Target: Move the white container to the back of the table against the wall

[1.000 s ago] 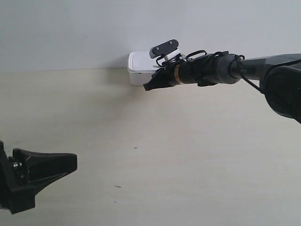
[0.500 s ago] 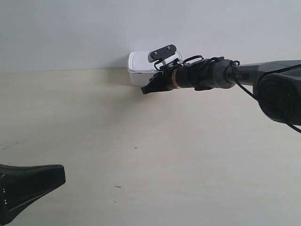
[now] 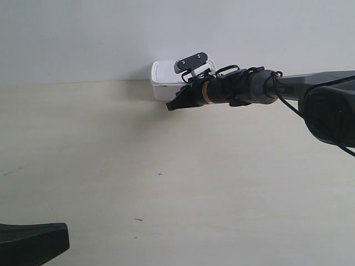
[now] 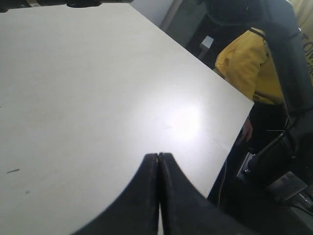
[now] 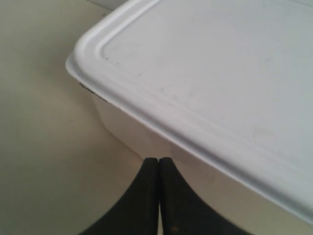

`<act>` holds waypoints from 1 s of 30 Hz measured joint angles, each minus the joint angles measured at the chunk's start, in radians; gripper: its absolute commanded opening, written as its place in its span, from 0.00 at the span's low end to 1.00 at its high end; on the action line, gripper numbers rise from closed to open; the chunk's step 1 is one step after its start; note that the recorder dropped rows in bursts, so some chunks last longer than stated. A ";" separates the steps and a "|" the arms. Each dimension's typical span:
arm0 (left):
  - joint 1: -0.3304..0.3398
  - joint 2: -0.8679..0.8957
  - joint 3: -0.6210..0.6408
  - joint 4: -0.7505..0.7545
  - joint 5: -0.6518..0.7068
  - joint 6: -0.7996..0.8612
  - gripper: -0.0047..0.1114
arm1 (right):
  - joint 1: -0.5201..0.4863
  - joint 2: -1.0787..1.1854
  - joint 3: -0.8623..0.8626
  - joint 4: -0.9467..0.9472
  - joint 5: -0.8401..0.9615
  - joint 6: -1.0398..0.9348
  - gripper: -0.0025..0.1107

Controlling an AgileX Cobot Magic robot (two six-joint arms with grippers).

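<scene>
The white container stands at the back of the pale beige table, right at the foot of the plain wall. Its rimmed lid fills the right wrist view. My right gripper is shut with nothing in it, its tips against the box's front side wall; in the exterior view this gripper reaches in from the right. My left gripper is shut and empty, well above the tabletop near its edge; in the exterior view only its dark tip shows at the bottom left.
A person in a yellow top and dark equipment stand beyond the table's edge in the left wrist view. A few tiny dark specks mark the tabletop.
The arm at the exterior view's left has sunk steadily toward the bottom left corner. The right arm pushed slightly further left a second ago and has held still since.
</scene>
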 measured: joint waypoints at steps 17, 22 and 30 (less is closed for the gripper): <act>0.000 -0.022 0.000 0.026 0.007 -0.017 0.04 | -0.002 -0.021 0.013 -0.040 -0.111 0.215 0.02; 0.000 -0.022 0.000 0.026 0.007 -0.027 0.04 | -0.002 -0.092 0.111 -0.042 -0.096 0.224 0.02; 0.000 -0.122 0.000 0.026 0.012 -0.080 0.04 | -0.002 -0.315 0.357 -0.042 -0.064 0.168 0.02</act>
